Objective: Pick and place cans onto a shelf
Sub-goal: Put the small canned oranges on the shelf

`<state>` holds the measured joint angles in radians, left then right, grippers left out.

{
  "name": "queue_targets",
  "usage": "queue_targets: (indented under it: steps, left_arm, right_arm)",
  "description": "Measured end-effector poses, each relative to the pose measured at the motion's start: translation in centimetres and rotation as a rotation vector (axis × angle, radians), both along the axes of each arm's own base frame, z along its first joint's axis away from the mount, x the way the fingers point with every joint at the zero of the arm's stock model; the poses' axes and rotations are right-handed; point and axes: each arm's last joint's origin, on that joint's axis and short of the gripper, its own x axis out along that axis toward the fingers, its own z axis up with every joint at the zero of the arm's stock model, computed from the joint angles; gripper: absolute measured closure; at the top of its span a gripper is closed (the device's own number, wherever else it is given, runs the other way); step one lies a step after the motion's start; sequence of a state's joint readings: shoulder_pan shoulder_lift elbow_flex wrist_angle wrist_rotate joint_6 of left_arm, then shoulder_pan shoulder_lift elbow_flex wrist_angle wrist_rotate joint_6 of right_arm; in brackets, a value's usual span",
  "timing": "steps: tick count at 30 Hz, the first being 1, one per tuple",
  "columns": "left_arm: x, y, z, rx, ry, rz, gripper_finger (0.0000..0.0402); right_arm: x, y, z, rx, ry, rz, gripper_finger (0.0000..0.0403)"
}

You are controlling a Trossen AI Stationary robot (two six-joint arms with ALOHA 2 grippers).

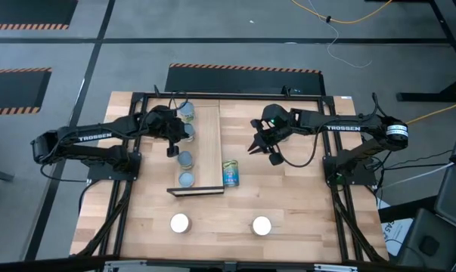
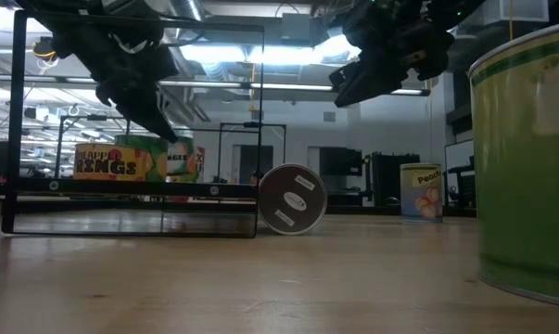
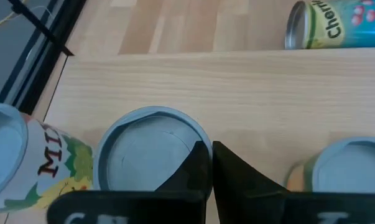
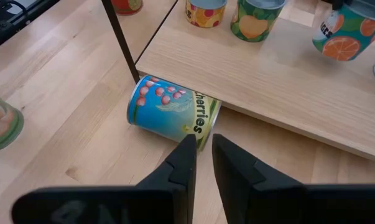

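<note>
The light-wood shelf lies on the table with several cans standing in a row along its left side. A blue-and-yellow can lies on its side on the table against the shelf's right edge; it also shows in the right wrist view. My left gripper is shut on the rim of a can at the shelf, holding it. My right gripper is slightly open and empty, up in the air to the right of the shelf, above and beyond the lying can.
Two white-topped cans stand near the table's near edge. A black frame runs around the table. In the low view one green can stands close by, a peach-labelled can farther back.
</note>
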<state>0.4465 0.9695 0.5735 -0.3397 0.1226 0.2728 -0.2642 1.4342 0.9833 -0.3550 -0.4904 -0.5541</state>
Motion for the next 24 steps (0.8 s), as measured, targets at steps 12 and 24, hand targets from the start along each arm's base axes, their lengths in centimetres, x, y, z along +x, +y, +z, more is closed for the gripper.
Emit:
queue_targets:
  steps: [12, 24]
  left_arm:
    - [-0.6, -0.3, -1.9, -0.028, 0.049, 0.004, 0.0395]
    - [-0.6, -0.2, -1.9, -0.016, 0.053, 0.022, 0.0361]
  right_arm:
    - [0.0, 0.0, 0.0, 0.000, 0.000, 0.000, 0.0345]
    - [0.0, 0.0, 0.0, 0.000, 0.001, 0.000, 0.0345]
